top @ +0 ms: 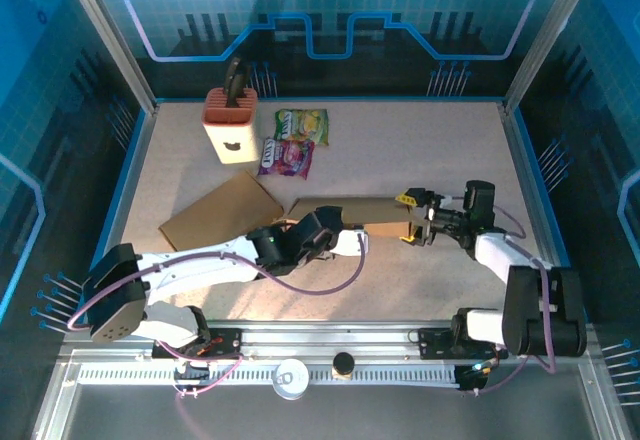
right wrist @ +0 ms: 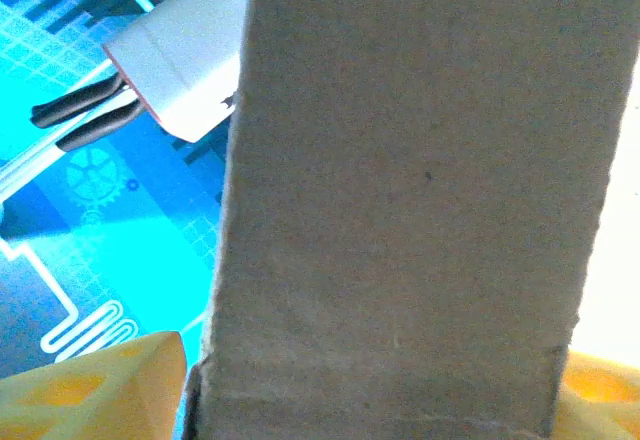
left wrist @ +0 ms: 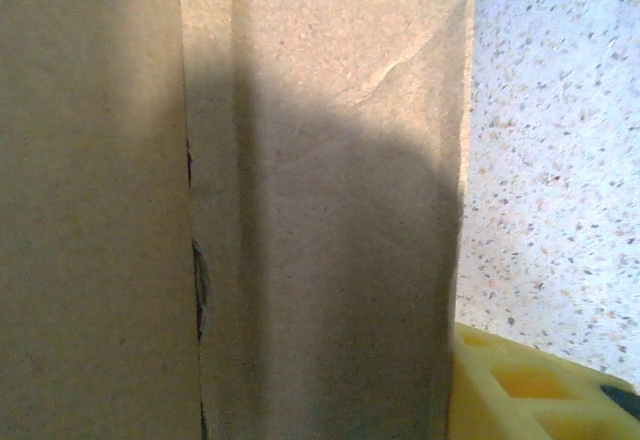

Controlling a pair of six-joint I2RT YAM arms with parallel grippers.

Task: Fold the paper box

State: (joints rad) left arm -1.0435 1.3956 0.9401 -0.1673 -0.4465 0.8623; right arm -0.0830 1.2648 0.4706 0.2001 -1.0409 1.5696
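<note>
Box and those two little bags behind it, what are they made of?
The paper box looks like brown cardboard: dull, grainy, creased at folds. The green bag and purple bag are probably thin plastic or foil; their printed surfaces look shiny and crinkled.

— What do we see at the far left of the bench (top: 420,150)?
— A cream knife block (top: 230,125) with an orange top, upright, with a dark handle sticking out.
— And beside it?
— We count two snack bags just to its right: a green packet (top: 303,124) and, nearer us, a purple packet (top: 286,157), their edges meeting.
</note>
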